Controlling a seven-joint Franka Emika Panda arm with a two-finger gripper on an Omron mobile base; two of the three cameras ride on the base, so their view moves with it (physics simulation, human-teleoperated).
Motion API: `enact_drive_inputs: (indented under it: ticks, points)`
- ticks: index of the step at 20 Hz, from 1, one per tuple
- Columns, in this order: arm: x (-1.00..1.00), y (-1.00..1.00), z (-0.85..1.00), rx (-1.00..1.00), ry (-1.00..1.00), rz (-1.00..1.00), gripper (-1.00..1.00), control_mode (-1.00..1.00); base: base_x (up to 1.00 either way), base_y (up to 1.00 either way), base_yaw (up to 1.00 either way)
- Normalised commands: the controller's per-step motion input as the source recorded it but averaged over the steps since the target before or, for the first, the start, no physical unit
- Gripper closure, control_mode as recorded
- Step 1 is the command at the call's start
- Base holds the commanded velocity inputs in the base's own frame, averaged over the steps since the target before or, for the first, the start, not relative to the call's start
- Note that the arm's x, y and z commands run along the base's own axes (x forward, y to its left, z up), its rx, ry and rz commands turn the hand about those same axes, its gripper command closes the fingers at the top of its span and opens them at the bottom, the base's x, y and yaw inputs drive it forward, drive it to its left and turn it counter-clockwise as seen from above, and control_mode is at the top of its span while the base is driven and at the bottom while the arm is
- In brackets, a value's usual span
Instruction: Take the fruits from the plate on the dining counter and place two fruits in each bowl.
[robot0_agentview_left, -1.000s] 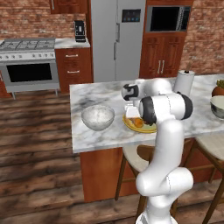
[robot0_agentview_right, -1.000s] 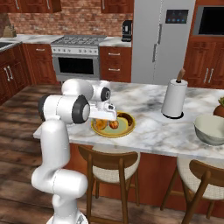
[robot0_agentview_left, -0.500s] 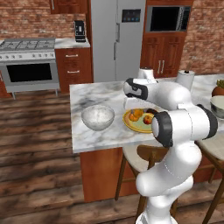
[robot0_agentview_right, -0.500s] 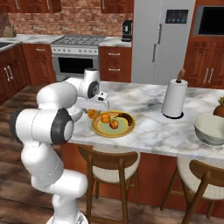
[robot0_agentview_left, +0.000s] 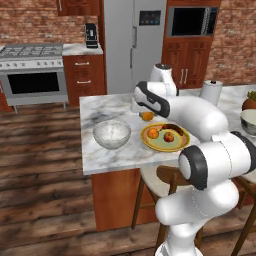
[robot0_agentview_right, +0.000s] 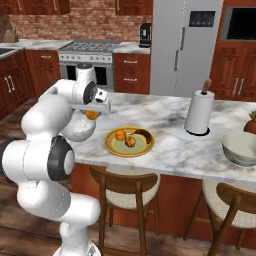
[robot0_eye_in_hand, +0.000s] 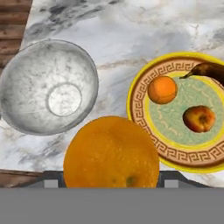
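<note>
The gripper (robot0_eye_in_hand: 111, 186) grasps one orange (robot0_eye_in_hand: 111, 152), lifted off the plate (robot0_eye_in_hand: 144, 131). Beyond the jaws the white bowl (robot0_eye_in_hand: 48, 87) is empty, so no fruit is placed yet. Three fruits lie on the plate beside the jaws: an orange one (robot0_eye_in_hand: 162, 89), an apple (robot0_eye_in_hand: 199, 118) and a dark one (robot0_eye_in_hand: 210, 69).

Even, flat rendered lighting, bright overall, no single visible light source. Soft shadow under the counter (robot0_agentview_left: 107, 150) overhang and around the stools (robot0_agentview_right: 125, 192). Mild sheen on the robot arm (robot0_agentview_left: 197, 117), no hard glare. Base views are slightly soft and low-detail, with blocky edges on cabinets. Hand view is sharper: the plate (robot0_eye_in_hand: 142, 76) pattern reads clearly, and the orange (robot0_eye_in_hand: 111, 151) close to the lens stays in focus. The clear bowl (robot0_eye_in_hand: 48, 87) shows faint mottled highlights. No visible edge distortion, no motion blur.
</note>
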Motion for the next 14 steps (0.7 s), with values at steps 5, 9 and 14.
enact_drive_inputs:
  ticks: [5, 9, 14]
  points:
    - [0.19, 0.87, 0.12, 0.00, 0.17, 0.11, 1.00, -1.00, 0.00, 0.00, 0.00]
    - [0.02, 0.80, -0.05, 0.00, 0.18, 0.11, 1.00, -1.00, 0.00, 0.00, 0.00]
    - [0.08, 0.34, -0.33, 0.00, 0.06, 0.03, 1.00, -1.00, 0.00, 0.00, 0.00]
